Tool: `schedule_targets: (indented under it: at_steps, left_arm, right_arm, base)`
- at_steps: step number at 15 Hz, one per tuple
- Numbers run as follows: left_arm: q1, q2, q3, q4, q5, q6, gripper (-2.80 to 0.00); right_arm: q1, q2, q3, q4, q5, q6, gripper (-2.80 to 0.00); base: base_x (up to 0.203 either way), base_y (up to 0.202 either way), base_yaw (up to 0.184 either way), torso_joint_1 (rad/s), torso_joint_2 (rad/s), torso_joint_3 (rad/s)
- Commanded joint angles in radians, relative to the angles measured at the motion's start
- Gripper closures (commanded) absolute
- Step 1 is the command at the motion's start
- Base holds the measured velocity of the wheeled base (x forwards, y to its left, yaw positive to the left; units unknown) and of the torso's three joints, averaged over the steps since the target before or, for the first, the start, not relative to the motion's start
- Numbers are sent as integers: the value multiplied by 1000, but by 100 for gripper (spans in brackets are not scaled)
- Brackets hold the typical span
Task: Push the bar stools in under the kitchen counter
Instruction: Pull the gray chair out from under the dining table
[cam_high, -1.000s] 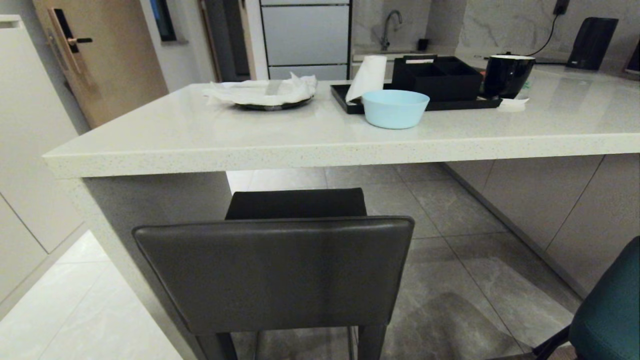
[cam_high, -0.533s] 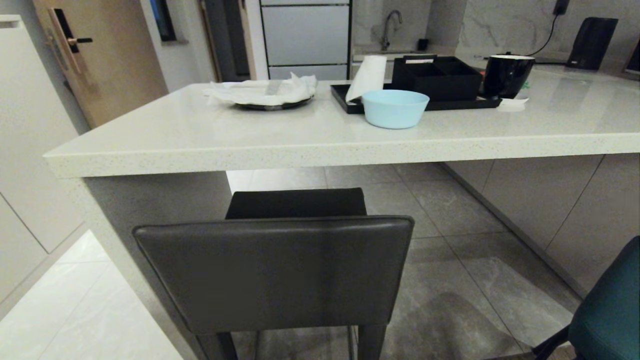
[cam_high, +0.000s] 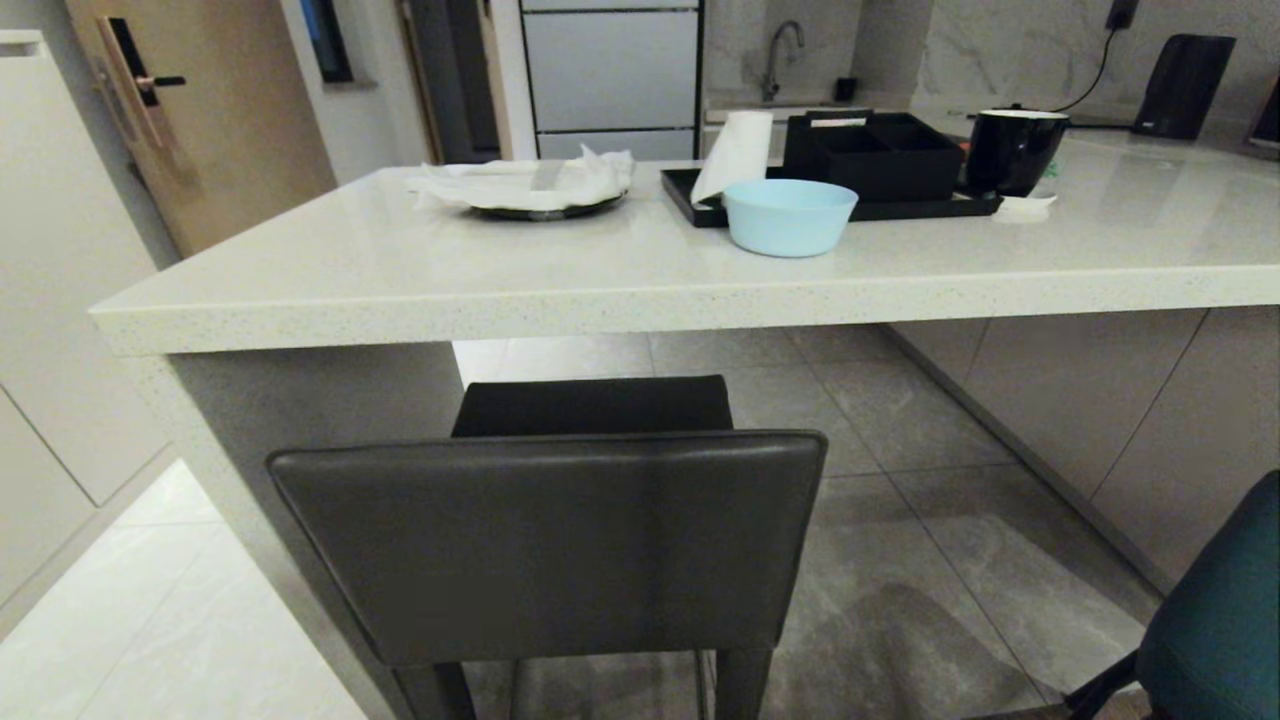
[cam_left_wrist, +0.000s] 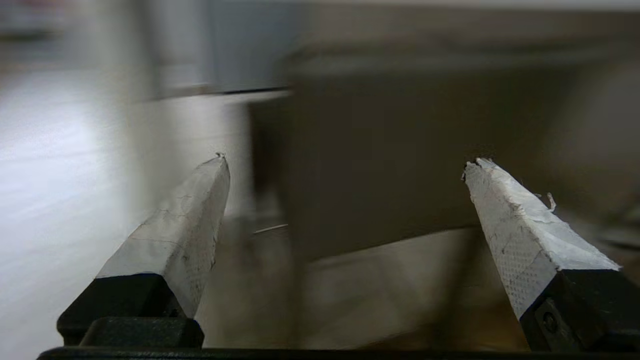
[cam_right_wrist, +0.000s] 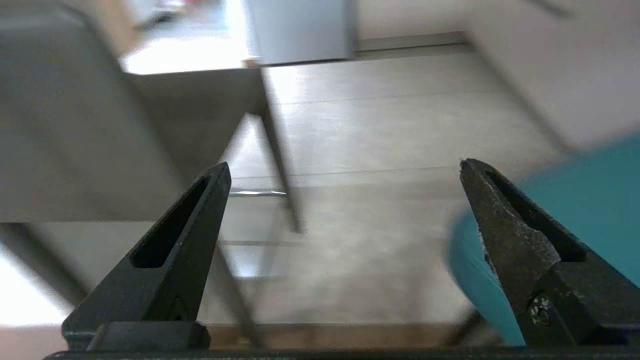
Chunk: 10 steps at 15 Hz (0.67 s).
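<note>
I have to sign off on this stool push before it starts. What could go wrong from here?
The dark grey stool stands close to the counter's panel support on its left side, so a skewed push might drive it into the panel. Its backrest looks about level with the kitchen counter edge and might catch there. The teal stool is barely in the head view, so the open right gripper beside it could bump it.

The dark grey stool (cam_high: 548, 545) loses its legs below the head view's bottom edge; the teal stool (cam_high: 1215, 625) is cropped at the right corner; both wrist views are smeared, their surroundings blurred but still recognisable.
</note>
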Motion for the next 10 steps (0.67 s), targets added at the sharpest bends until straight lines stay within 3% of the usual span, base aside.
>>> schedule_targets:
  at_steps: [1,3,4,6,10]
  left_arm:
    - [-120,182,-47,-67,-55,-50,-280]
    - [-285,257,17,-220,-123,-117,-280]
    - [-310,302,80,-317,-193,-144,-280]
    - [-298,396,133,-410,-269,-170,-280]
    - [-251,529,95,-551,-285,-178,-280]
  right_arm:
    - [33,153,-21,-77,78,12,-280]
    - [44,238,3,-146,280,22,-280]
    - [49,288,9,-159,346,26,-280]
    - [71,388,19,-217,432,33,-280]
    - [103,570,-5,-393,513,34,-280]
  base:
    - [0,0,0,0,0,0]
    - [0,0,0,0,0,0]
    - [0,0,0,0,0,0]
    - [0,0,0,0,0,0]
    - [0,0,0,0,0,0]
